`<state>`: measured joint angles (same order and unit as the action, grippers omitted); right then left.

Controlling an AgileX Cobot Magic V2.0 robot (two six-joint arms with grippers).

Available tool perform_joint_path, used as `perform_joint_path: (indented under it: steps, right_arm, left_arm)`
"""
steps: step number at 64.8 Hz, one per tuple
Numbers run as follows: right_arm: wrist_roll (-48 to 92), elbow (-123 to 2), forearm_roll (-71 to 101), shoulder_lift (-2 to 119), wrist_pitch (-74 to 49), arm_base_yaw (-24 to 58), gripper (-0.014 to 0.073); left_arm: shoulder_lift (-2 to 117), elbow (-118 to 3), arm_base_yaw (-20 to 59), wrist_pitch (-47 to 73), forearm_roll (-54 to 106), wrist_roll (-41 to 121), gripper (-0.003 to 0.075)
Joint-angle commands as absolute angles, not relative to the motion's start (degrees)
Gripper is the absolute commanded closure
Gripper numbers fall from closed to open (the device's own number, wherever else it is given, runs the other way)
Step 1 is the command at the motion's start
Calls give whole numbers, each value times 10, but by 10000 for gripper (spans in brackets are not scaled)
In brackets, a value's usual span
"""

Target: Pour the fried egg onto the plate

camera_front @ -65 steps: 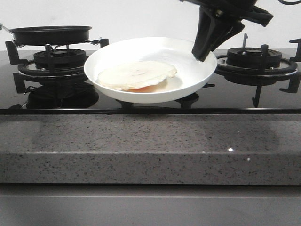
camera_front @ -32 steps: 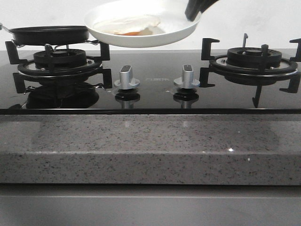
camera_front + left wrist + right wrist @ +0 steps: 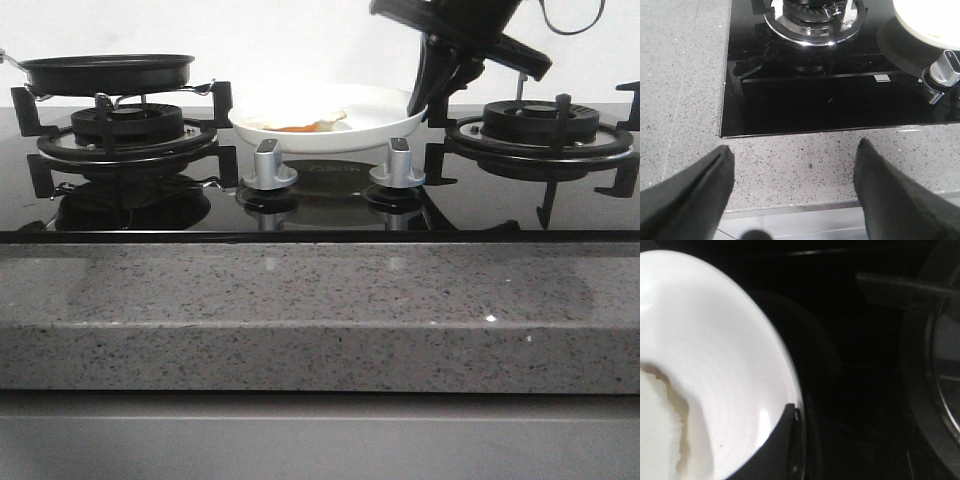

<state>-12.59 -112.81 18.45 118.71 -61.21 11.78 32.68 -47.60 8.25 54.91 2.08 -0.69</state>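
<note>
The white plate [image 3: 385, 122] is low at the middle of the hob, behind the two knobs; I cannot tell if it rests on the glass. The fried egg [image 3: 300, 125] lies in it, white with orange showing. My right gripper [image 3: 424, 102] is shut on the plate's right rim. In the right wrist view a finger [image 3: 774, 450] lies over the plate's rim [image 3: 725, 355], and the egg [image 3: 655, 435] is further inside. My left gripper [image 3: 792, 150] is open and empty over the granite counter edge. The plate's edge also shows in the left wrist view [image 3: 920, 22].
A black frying pan [image 3: 108, 72] sits on the left burner [image 3: 125, 135]. The right burner grate [image 3: 540, 125] is next to my right gripper. Two silver knobs [image 3: 268, 165] stand in front of the plate. The granite counter [image 3: 320, 310] runs along the front.
The plate was near the camera, then lifted high and to the left half a second ago. Now my right gripper has lowered it down to the hob's middle, behind the knobs.
</note>
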Motion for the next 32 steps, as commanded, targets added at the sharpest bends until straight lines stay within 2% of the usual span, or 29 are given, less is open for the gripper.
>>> perform_joint_path:
  steps: [1,10,16,32]
  right_arm:
    - [-129,-1150,199,1154,-597,115,574]
    - [-129,-1153,199,1152,-588,114,372]
    - [-129,-1169,199,1152,-590,113,272]
    - [-89,-1201,178,1098,-630,113,265]
  left_arm:
    - [329,-491,88,511,27,-12,229]
    - [329,-491,88,511,31,-12,228]
    - [329,-491,88,511,31,-12,229]
    - [329,-491,88,511,34,-12,229]
